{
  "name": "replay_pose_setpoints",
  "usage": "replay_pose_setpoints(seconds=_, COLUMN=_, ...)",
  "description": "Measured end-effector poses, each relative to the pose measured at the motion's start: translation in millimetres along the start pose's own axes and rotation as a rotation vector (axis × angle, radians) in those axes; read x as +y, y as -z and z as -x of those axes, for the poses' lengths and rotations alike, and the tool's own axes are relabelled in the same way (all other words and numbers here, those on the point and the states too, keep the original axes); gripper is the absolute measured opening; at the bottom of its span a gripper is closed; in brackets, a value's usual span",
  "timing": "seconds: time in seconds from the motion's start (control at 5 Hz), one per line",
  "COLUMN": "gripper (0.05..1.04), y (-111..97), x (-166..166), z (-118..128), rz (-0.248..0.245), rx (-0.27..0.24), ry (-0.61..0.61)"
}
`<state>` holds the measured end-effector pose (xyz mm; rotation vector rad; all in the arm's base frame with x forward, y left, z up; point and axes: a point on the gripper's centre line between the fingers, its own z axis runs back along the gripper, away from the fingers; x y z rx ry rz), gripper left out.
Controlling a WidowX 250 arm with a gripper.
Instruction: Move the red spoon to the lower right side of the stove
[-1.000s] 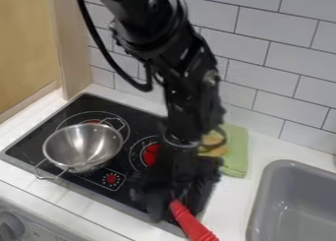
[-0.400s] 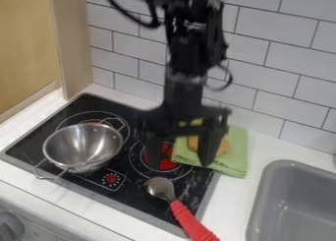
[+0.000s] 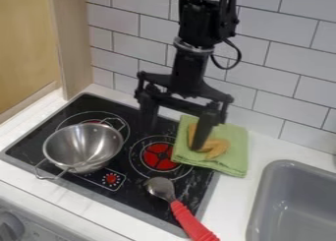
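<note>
Camera view: you have the gripper [image 3: 172,140] hanging above the far right part of the stove [image 3: 131,199], with its jaws released and spread wide apart. One finger hangs over the cooktop, between the metal pot [image 3: 82,145] and the red burner [image 3: 158,155]; the other reaches down in front of the yellowish-brown item [image 3: 213,146] on the green cloth [image 3: 231,162].

Your red spoon [image 3: 181,212] lies at the near right of the stove, well apart from the gripper. Its metal bowl rests on the black surface, just on the near side of the red burner, and its red handle slants towards you and to the right, over the stove's near right corner and out above the white counter [image 3: 228,205].

To your left, the pot sits upright on the stove, partly covering the ringed burner there. One wire handle points to the far right, the other to the near left, past the stove's edge. Between pot and spoon you can see the control mark [image 3: 111,178] with its red centre. The cloth lies folded by the stove's far right edge, and to the right of it is the grey sink [image 3: 289,203]. Behind everything, you face the white tiled wall [image 3: 269,63], with a wooden panel [image 3: 73,43] at its left.
</note>
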<state>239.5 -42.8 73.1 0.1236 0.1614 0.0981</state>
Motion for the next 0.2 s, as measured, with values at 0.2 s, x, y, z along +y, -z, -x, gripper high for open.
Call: replay_pose_setpoints(seconds=0.2, gripper=0.999, y=1.0, x=38.0, z=7.1, rz=-0.017, rx=-0.029, ry=0.109)
